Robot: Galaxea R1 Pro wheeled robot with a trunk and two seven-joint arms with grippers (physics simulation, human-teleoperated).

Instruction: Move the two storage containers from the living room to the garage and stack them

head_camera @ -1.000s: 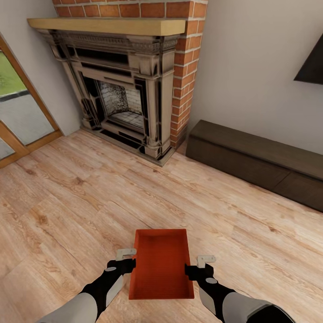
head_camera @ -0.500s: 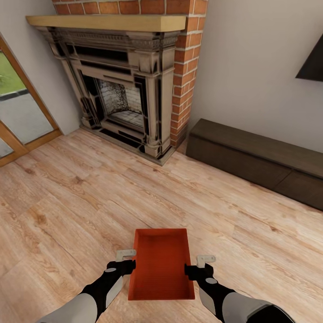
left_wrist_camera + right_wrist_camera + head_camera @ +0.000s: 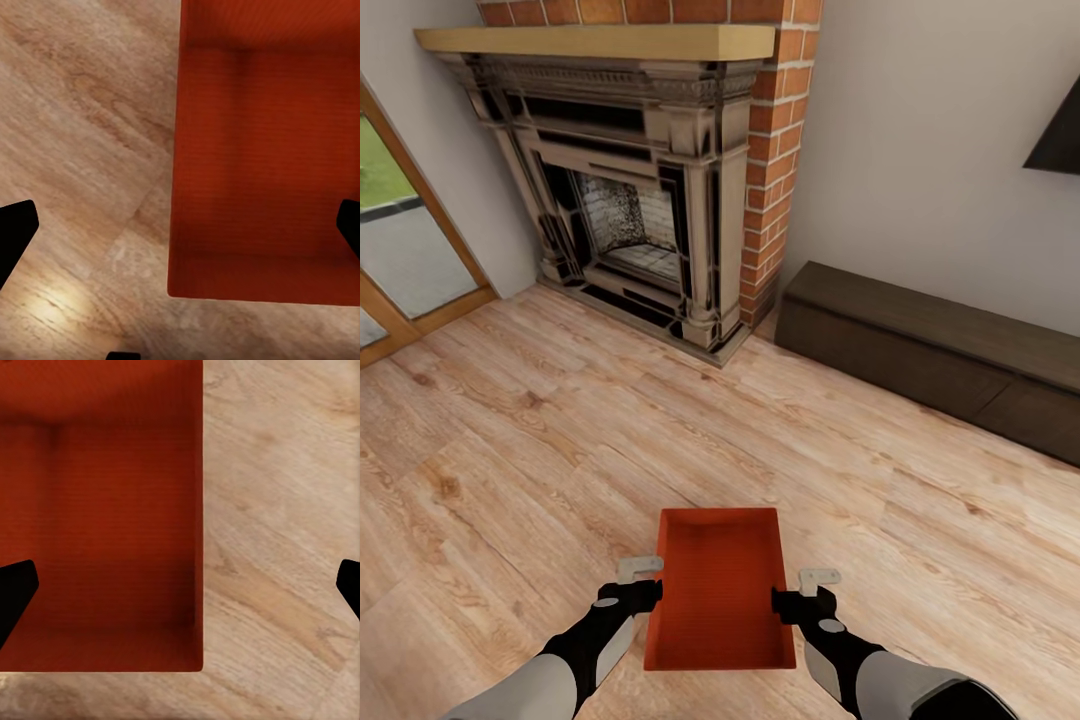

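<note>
You are at the pick-up stage in the living room: one orange-red rectangular plastic storage container (image 3: 720, 590) lies open side up on the pale wood-plank floor (image 3: 510, 450), well short of the red-brick fireplace with its dark metal surround (image 3: 650, 200) and nearer you than the long low dark-brown bench (image 3: 930, 350). Your left gripper (image 3: 632, 583) stands at one long wall of the container and your right gripper (image 3: 810, 592) at the opposite wall. In both wrist views the dark fingertips sit wide apart with a container wall between them, so I judge both claws spread, above the rims rather than down around them. The next move, as I read it, calls for lowering both open claws further to the walls before pinching each wall together evenly, then lifting level before you turn for the garage.
</note>
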